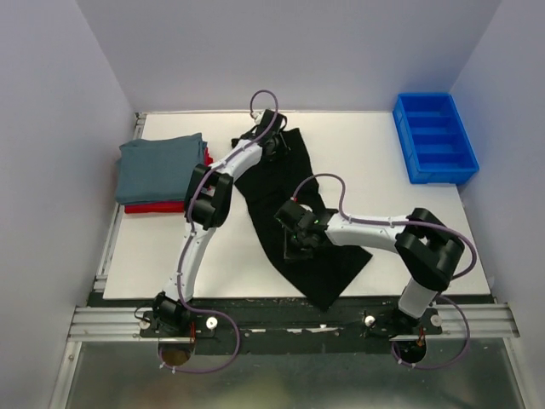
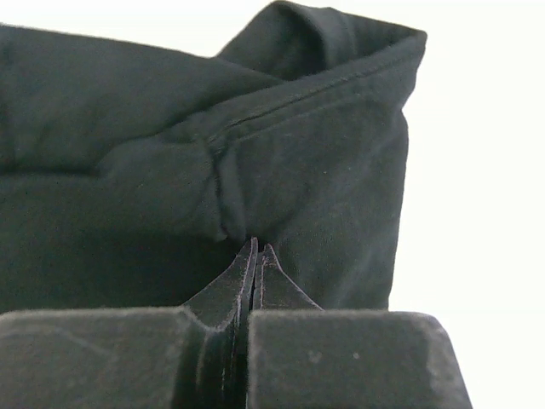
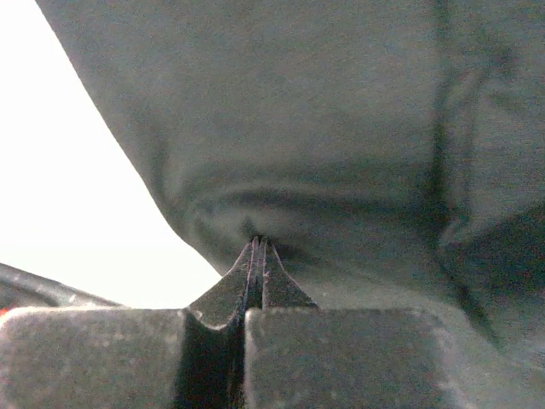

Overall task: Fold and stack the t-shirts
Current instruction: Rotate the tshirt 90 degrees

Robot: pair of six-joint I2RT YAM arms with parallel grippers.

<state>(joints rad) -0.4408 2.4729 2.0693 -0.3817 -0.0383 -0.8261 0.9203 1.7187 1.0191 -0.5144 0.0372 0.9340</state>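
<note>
The black t-shirt lies in a long diagonal strip from the back centre of the table to its front edge. Its floral print is hidden. My left gripper is shut on the shirt's far end; the left wrist view shows the jaws pinching a fold of the black cloth. My right gripper is shut on the cloth near the strip's middle; the right wrist view shows the jaws pinching black cloth. The grey-blue t-shirt lies folded on the folded red t-shirt at the left.
A blue plastic bin stands at the back right corner. White walls close in the table on the left, back and right. The table's front edge runs along a black rail holding the arm bases.
</note>
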